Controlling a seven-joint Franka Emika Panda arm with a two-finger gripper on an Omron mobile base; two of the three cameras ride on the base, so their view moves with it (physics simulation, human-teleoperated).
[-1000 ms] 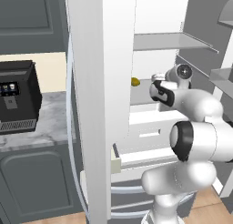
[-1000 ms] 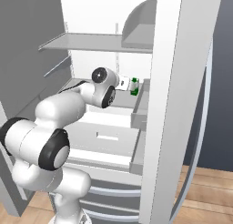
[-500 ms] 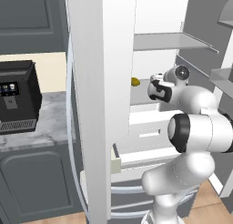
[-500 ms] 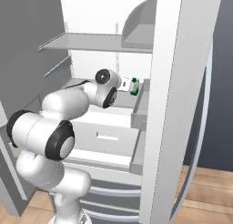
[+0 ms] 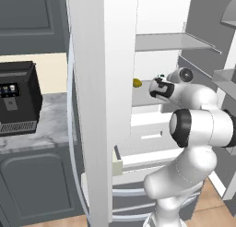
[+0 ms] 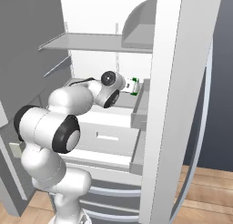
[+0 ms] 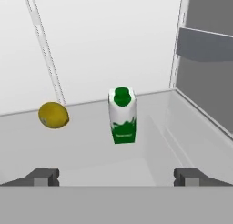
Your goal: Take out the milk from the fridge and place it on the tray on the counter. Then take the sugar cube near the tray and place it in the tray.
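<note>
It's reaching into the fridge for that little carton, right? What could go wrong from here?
Two things, I'd guess. The milk stands upright on the shelf, tall and narrow, ahead of the open hand; a finger that lands off-centre could tip it over. The yellow lump sits on the same shelf beside it, apart, so a sideways drift might knock it rolling. The fridge wall is also close on one side, leaving little room to swing.

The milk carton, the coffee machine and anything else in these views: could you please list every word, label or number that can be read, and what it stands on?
None can be read.
Milk: a green patch and green top, with no lettering that can be made out.
Black coffee machine on the counter: small lit panel marks, too small to read.
Yellow lump and fridge walls: plain, no text.
</note>
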